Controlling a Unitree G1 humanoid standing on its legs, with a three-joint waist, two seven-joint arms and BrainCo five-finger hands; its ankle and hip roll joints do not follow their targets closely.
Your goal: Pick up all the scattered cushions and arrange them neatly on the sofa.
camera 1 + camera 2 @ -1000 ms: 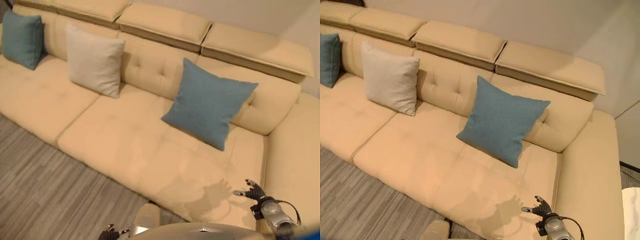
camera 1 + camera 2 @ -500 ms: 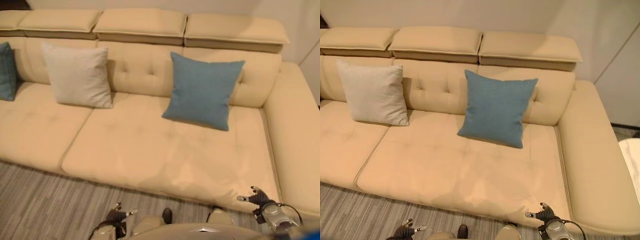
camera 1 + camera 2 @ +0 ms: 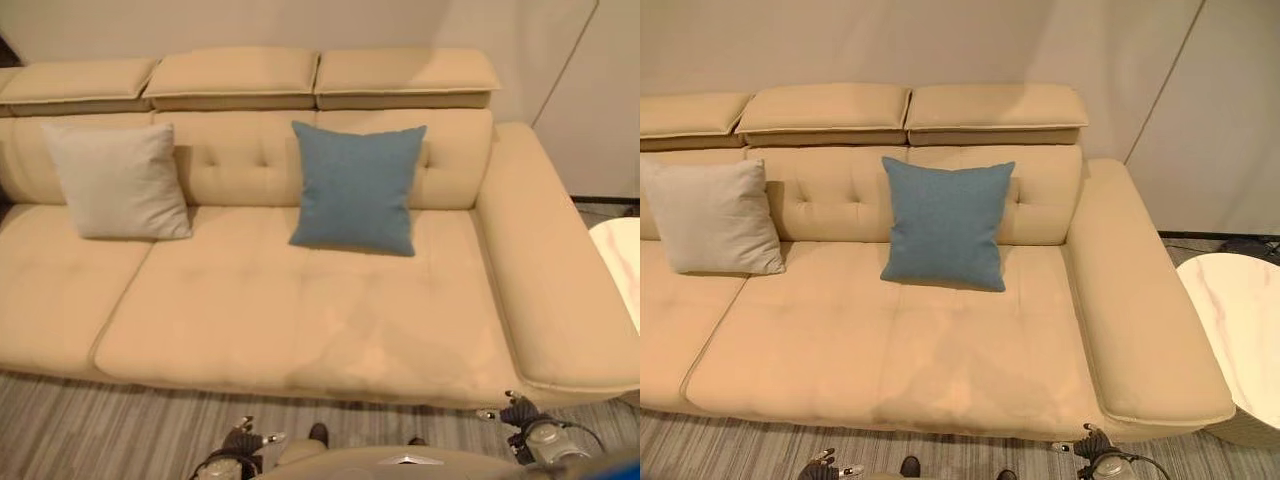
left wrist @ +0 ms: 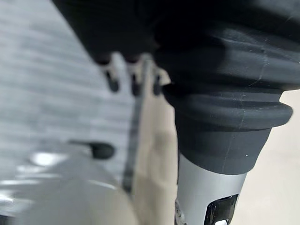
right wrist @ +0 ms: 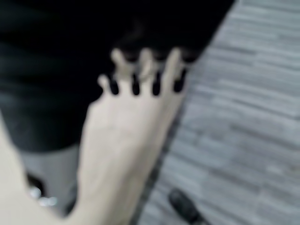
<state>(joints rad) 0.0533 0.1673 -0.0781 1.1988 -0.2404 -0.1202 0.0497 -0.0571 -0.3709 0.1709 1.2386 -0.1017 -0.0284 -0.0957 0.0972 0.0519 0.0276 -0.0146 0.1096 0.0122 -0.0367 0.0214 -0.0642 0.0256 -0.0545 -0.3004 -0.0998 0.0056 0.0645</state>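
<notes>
The big tan sofa point(image 3: 300, 320) runs across the room, with its long side going from 9 o'clock to 3 o'clock. At about 10 o'clock a light grey cushion point(image 3: 118, 182) stands up and leans on the sofa back, its flat face turned out to the room. At about 12 o'clock a blue cushion point(image 3: 356, 188) stands the same way, leaning on the back, with its bottom edge on the seat. The two cushions are well apart. The seat in front of them is bare all the way to its front edge. The padded arm point(image 3: 545, 270) closes the sofa at 3 o'clock, and a round white surface point(image 3: 1240, 330) sits just past it. Grey striped floor point(image 3: 90, 430) lies at 6 o'clock. The left hand point(image 3: 243, 438) hangs at 7 o'clock over the floor, fingers loose and holding nothing. The right hand point(image 3: 514, 412) hangs at 5 o'clock by the sofa's corner, fingers spread, empty too.
</notes>
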